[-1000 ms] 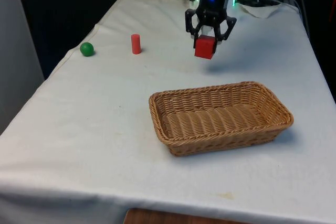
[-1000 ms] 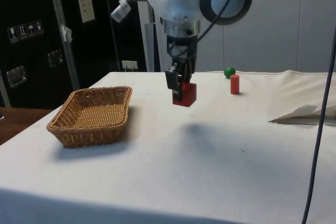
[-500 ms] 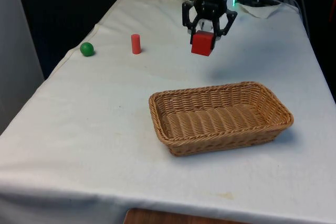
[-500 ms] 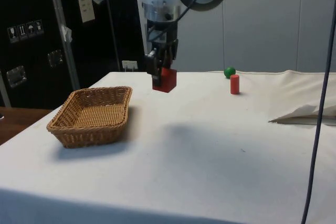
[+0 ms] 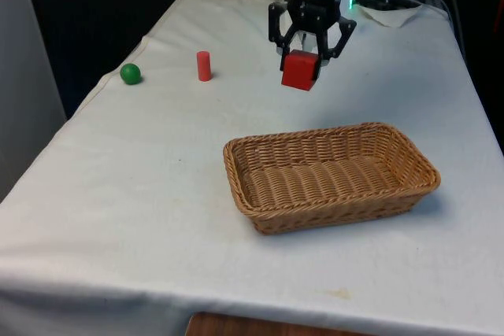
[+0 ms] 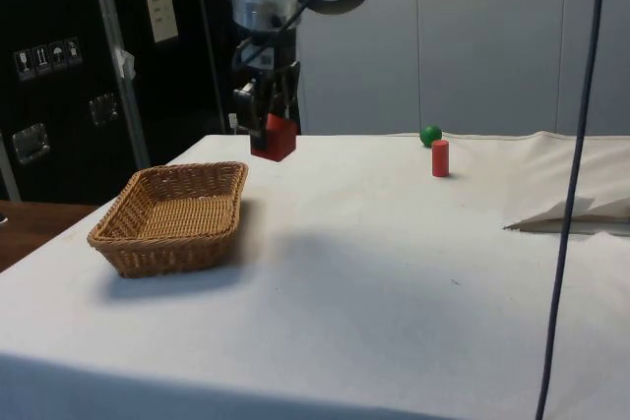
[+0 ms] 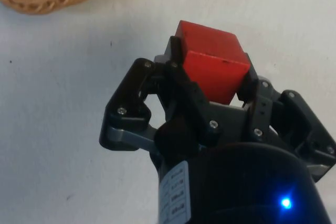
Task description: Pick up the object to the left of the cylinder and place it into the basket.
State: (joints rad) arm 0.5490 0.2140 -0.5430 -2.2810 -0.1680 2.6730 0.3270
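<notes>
On the table: one basket [image 5: 331, 175], cylinder [image 5: 204, 66], ball [image 5: 131, 74]; jaws clamp one cube [image 5: 300, 69].

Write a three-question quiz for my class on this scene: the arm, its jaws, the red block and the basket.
1. True or false: the red cube rests on the white cloth.
2. Which thing lies nearest the red cylinder: (A) green ball, (B) wicker basket, (C) cube?
3. Fill in: the gripper holds the cube ____ the table.

Key
1. False: it hangs in the jaws, clear of the cloth.
2. A
3. above
</notes>
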